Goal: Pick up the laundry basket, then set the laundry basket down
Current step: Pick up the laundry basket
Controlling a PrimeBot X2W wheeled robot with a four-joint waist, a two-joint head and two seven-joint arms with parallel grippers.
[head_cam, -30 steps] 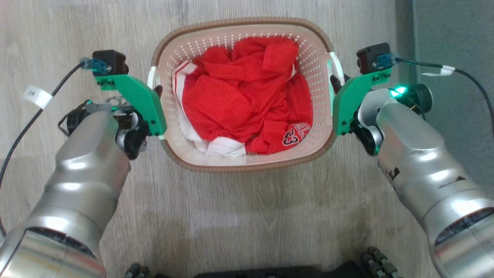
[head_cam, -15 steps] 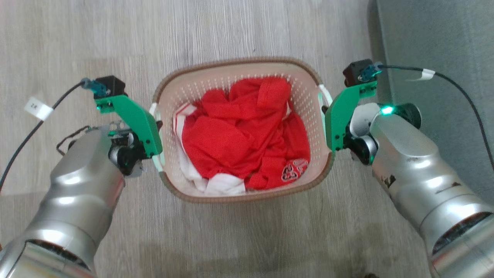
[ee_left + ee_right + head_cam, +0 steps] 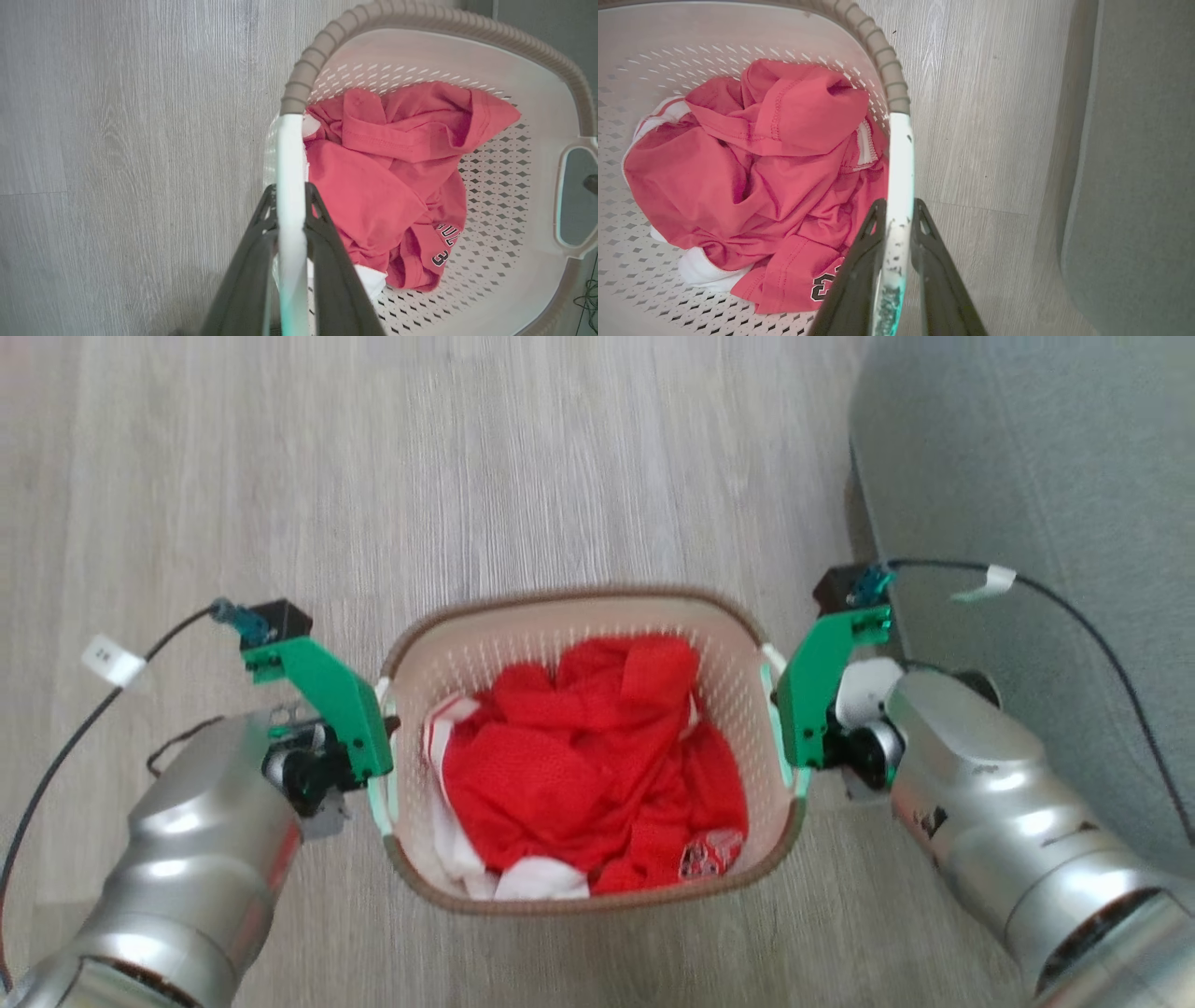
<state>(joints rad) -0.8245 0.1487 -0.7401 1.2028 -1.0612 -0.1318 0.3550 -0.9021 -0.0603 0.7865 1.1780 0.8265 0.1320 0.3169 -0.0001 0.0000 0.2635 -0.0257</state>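
Your two silver forearms come up from the bottom corners of the head view and angle inward, the left forearm from the lower left and the right forearm from the lower right. They meet the laundry basket from opposite sides. Each wrist carries a green bracket, the left one and the right one, leaning up and outward from the basket wall with a small black camera at its top.

Your left gripper has its two dark fingers pressed against either face of the white left handle, so the jaws are clamped on it just below where the brown ribbed rim ends. Your right gripper grips the same way, its jaws closed tight on the scuffed white right handle.

The basket sits in the lower middle of the head view, level between the two wrists, over the pale wood-grain floor. Its base is lifted off that floor. A crumpled red jersey with white trim and dark numerals fills the basket. A grey fabric surface takes up the upper right of the frame, beside your right arm.
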